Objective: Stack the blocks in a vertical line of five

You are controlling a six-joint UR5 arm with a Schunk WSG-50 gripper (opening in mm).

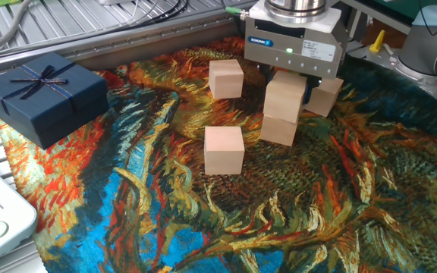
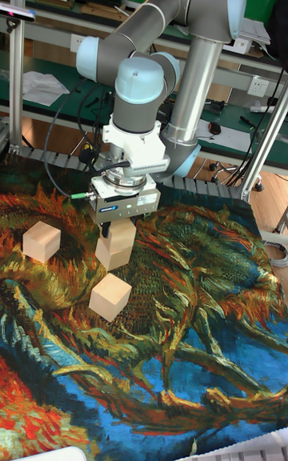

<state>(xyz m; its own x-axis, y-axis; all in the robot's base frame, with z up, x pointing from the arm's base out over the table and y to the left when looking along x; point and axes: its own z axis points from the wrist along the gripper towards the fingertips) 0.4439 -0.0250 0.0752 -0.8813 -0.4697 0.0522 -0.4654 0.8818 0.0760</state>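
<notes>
A: What sits left of the action?

B: A dark navy ribbon-tied gift box point(image 1: 42, 97) on the painted cloth point(image 1: 165, 220); then loose pale beige wooden cubes point(image 1: 224, 149), smooth and square-edged.

A: And the two-finger gripper point(image 1: 285, 85)?

B: Clenched on one cube point(image 1: 284, 97), resting askew on another point(image 1: 279, 130); I'd square the edges before releasing.
</notes>
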